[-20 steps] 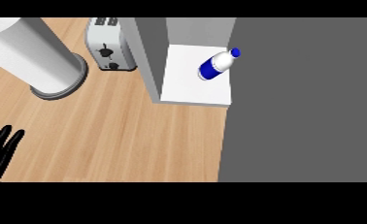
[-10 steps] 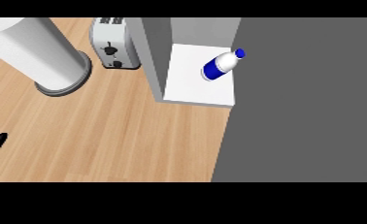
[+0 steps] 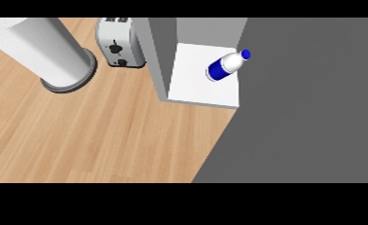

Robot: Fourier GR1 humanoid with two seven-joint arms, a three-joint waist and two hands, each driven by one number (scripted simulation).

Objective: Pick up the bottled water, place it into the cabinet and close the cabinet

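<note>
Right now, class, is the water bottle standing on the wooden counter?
No, the water bottle sits on the white shelf inside the cabinet, not on the wooden counter.

A light wooden counter (image 3: 108,131) carries a silver toaster (image 3: 119,42) at the back, just beside a tall white cylinder on a grey base (image 3: 54,56). A plain dark grey panel (image 3: 302,121) fills the right side.

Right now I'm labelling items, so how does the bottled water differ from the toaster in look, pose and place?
The bottled water is white with a blue cap and band; the toaster is silver with dark slots and knobs. The bottled water is slim and appears tilted; the toaster is boxy and sits flat. The bottled water stands on the white cabinet shelf; the toaster rests on the wooden counter. No hand touches either.
</note>
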